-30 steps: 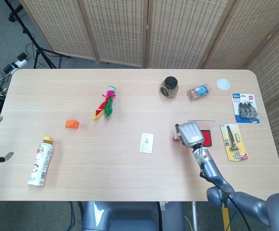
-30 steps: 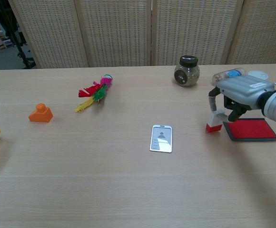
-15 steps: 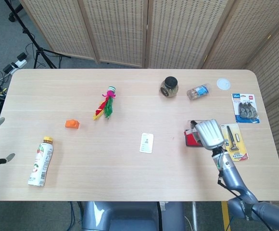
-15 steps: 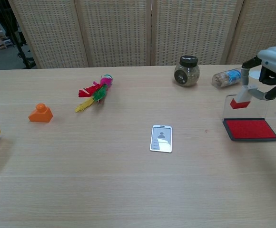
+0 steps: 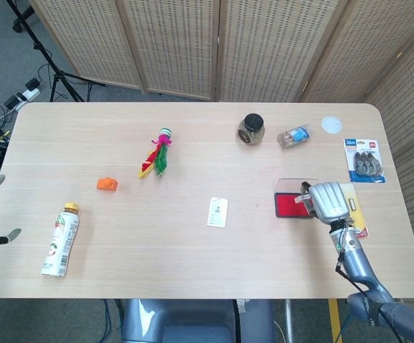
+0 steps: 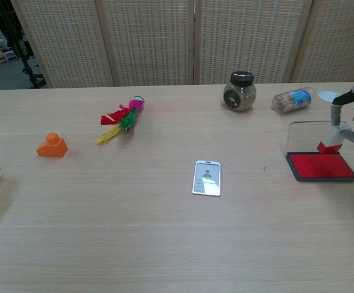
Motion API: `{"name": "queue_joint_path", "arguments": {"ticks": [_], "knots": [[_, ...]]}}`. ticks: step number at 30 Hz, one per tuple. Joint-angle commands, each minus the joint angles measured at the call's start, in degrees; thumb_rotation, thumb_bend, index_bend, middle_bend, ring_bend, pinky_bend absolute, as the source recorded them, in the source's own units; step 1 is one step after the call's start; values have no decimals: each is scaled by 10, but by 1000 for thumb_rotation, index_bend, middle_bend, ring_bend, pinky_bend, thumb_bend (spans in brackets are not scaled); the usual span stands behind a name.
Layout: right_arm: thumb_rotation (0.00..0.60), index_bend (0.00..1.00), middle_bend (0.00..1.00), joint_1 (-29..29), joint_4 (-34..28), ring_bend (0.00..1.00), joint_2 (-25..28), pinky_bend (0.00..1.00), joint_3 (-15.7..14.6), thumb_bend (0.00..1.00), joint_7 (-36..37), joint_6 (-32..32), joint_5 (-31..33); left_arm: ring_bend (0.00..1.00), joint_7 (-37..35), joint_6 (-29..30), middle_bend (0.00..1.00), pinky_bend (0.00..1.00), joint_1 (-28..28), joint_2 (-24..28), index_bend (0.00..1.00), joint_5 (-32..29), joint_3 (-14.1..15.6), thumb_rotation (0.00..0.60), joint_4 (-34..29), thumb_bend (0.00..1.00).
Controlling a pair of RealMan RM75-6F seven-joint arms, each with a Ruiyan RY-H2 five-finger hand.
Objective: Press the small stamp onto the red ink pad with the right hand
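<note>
Beside the ink pad (image 6: pixel 321 166), its raised clear lid (image 6: pixel 305 135).

Very little can be read. The blue blister card holding grey correction-tape rollers (image 5: pixel 365 159), lying at the table's right edge beyond the open red ink pad (image 5: pixel 293 205), carries white figures in its top left corner that look like "36m", with a small red mark beside them too blurred to make out. The white drink bottle with a yellow cap (image 5: pixel 61 240), well to the left of the ink pad, has a green and red printed label whose lettering is illegible. The small white card (image 6: pixel 207 177) left of the ink pad shows a grey person icon and faint unreadable lines.
</note>
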Motion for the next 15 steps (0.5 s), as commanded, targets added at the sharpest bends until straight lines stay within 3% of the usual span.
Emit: {"name": "queue_joint_path", "arguments": {"ticks": [1,15], "knots": [[600,576,1000,1,2,1000,-5,1000,-3,517,-2,0,-8,0,1,0,0,0,0,-1,0,-1,0,600,0,0],[600,576,1000,9,14,1000,-31,1000,5,517,-52,-31,12,0,-2,-4,0,0,0,0,0,-4,-1,600,3,0]]}}
